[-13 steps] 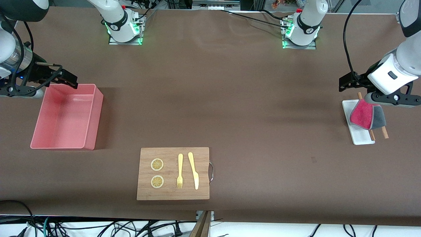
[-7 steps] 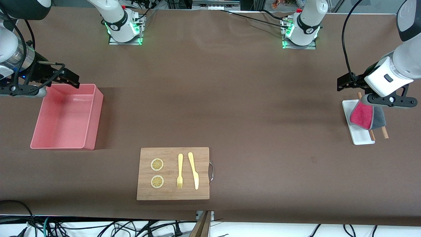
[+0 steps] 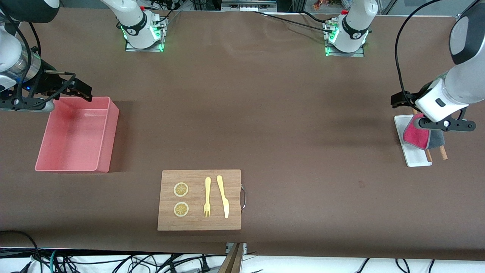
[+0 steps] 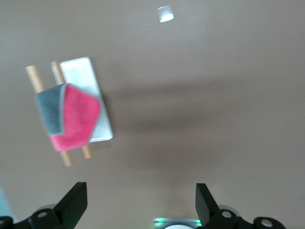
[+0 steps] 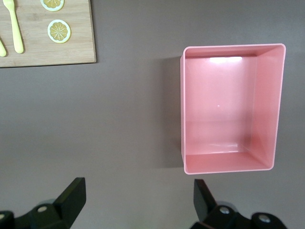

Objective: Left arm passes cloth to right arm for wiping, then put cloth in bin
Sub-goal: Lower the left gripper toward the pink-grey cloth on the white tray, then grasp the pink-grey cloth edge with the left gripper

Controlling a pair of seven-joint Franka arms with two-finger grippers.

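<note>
Presently the cloth (image 3: pixel 421 134) lies at the left arm's end of the table (image 3: pixel 265 113), draped over a narrow white tray (image 3: pixel 415 157) and two wooden sticks (image 3: pixel 441 152) that poke out from under it; its pink face is up, with a grey flap folded over on the side toward the table's edge. The left gripper (image 4: pixel 141 200) hangs over the table just beside that tray, its two black fingers (image 4: pixel 76 200) spread wide with nothing between them, clear of the cloth. How high it hangs above the tray is hard to judge from either view.

At the right arm's end of the table the bin (image 3: pixel 102 151) stands near the edge. The right gripper (image 5: pixel 138 200) hovers over the bin's corner nearest the robots' bases, fingers (image 5: pixel 71 198) wide apart and holding nothing.

Close to the table's edge nearest the front camera sits a wooden cutting board (image 3: pixel 231 178) carrying two lemon slices (image 3: pixel 181 189), a yellow fork (image 3: pixel 207 197) and a yellow knife (image 3: pixel 222 196), all lying flat side by side.
</note>
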